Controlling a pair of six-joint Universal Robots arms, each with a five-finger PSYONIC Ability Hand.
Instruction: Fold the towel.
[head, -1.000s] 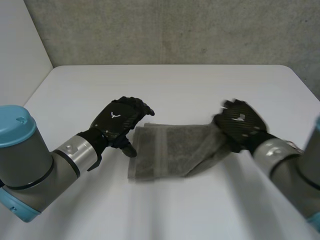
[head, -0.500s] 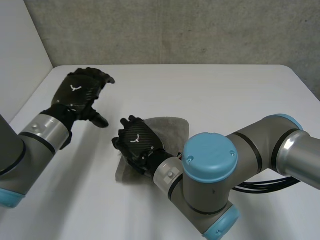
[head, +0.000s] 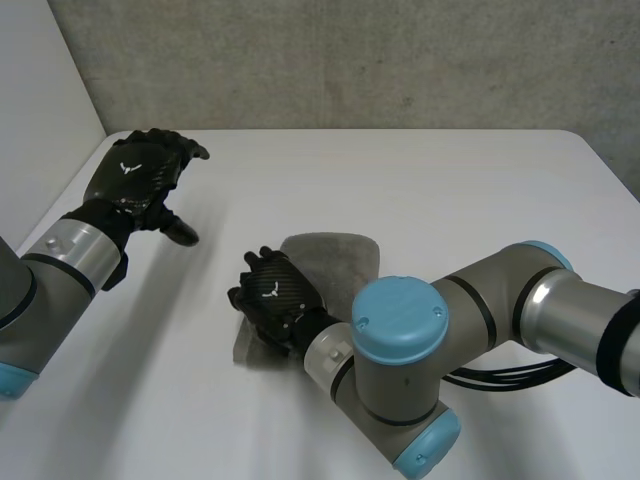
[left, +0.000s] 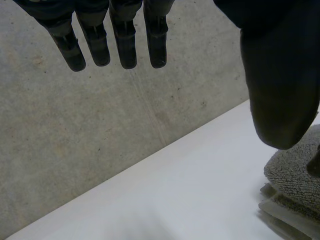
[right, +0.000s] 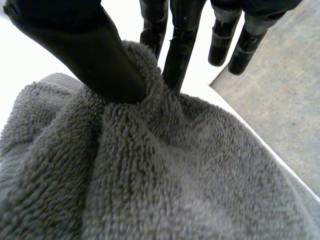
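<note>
So the towel (head: 335, 262) is a grey terry one, thick and loopy. It sits roughly in the middle of the white counter (head: 450, 190), doubled over into a chunky, rounded bundle rather than a neat rectangle. In the head view the far end looks soft and curved. The near left corner is flatter and shows a smoother woven band along the edge, and the left wrist view shows that band too, with stacked layers under the fuzzy pile.

The right hand (head: 272, 298) is on the left end of the towel. Up close in its own wrist view, the thumb (right: 85, 50) digs into the pile and one of the fingers (right: 181, 47) is right behind it, with a ridge of cloth squeezed up between them. So it's pinching the towel. The other fingers stick out straight past the fold.

The left hand (head: 135, 180) is well away from the towel, up over the far left part of the counter. Its fingers are spread and pretty much straight, with nothing in them.

The counter is smooth and matte, and behind it is a rough, speckled concrete wall (head: 350, 60).
</note>
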